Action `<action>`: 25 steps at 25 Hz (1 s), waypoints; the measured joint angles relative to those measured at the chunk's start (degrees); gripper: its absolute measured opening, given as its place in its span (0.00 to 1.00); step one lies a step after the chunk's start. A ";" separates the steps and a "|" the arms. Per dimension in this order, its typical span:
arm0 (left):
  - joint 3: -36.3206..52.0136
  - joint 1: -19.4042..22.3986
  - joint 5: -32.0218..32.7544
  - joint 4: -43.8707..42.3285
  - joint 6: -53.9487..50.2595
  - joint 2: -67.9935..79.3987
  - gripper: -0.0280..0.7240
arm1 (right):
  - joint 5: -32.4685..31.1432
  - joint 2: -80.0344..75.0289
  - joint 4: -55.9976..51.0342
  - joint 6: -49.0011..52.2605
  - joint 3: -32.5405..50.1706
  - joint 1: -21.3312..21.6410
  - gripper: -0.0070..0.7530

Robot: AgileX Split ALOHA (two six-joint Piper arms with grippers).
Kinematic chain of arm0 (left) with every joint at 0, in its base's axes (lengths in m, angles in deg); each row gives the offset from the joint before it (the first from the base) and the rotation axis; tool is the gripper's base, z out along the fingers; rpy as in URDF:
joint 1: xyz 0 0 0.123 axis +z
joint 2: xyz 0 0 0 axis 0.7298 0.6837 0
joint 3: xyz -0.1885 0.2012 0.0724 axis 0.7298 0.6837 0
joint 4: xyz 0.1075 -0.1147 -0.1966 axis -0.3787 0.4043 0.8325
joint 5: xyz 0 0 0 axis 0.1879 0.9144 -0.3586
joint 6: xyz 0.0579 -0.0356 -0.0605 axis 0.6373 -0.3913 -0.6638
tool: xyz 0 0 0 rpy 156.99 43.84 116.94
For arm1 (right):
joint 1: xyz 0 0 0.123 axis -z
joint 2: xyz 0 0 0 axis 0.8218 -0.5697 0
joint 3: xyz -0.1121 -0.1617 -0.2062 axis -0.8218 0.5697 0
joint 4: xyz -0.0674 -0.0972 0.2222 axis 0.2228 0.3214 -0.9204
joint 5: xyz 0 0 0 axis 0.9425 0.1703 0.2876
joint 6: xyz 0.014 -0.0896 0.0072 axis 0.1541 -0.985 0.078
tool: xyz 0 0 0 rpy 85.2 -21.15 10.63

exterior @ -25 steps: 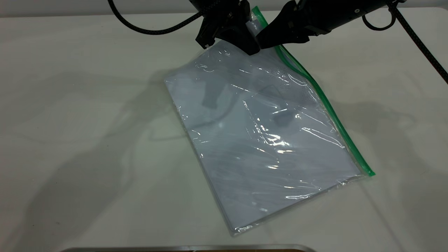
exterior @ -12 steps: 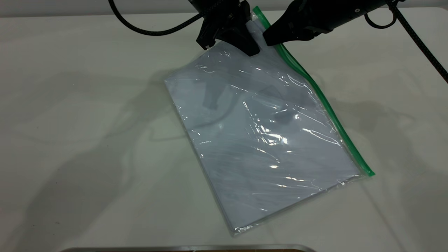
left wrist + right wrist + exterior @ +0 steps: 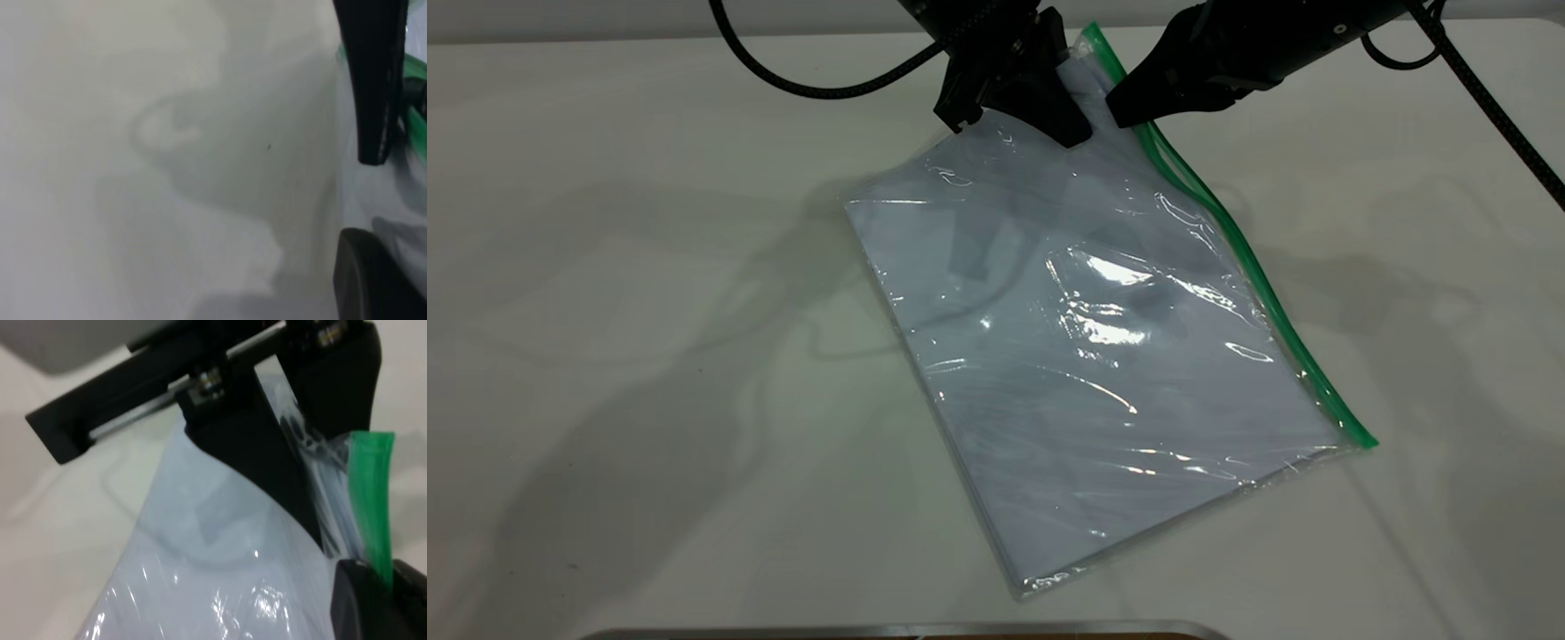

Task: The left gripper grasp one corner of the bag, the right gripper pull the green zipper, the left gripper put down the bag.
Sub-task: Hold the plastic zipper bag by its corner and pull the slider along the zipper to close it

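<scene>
The bag (image 3: 1103, 356), a clear pouch with white sheets inside, lies slanted on the white table with its far end raised. My left gripper (image 3: 1069, 124) is shut on the corner of the bag at the far end of the green-edged side. In the left wrist view one finger (image 3: 377, 80) stands before the green strip (image 3: 415, 127). My right gripper (image 3: 1128, 108) is just right of it, shut on the green zipper (image 3: 1254, 267). In the right wrist view the green strip (image 3: 373, 493) runs down between my jaws (image 3: 390, 577), with the left gripper (image 3: 267, 453) beyond. The slider tab is hidden.
Black cables (image 3: 818, 80) hang from both arms over the far table edge. A metal rim (image 3: 907, 629) runs along the near edge. Bare white table (image 3: 623, 356) lies left and right of the bag.
My right gripper has slid to the right along the green strip, away from the left gripper. The left gripper has held the corner almost still; the plastic wrinkles have shifted.
</scene>
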 joint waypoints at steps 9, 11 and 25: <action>0.06 0.32 0.43 0.92 -0.41 0.00 0.11 | 1.67 0.11 3.95 2.80 -0.10 -0.41 0.06; 0.06 0.57 0.65 1.50 -0.48 0.00 0.11 | 1.88 0.16 4.34 2.86 -0.10 -0.41 0.06; 0.06 1.87 1.70 3.77 -1.71 0.00 0.11 | 3.65 0.16 4.64 3.01 -0.31 -0.62 0.07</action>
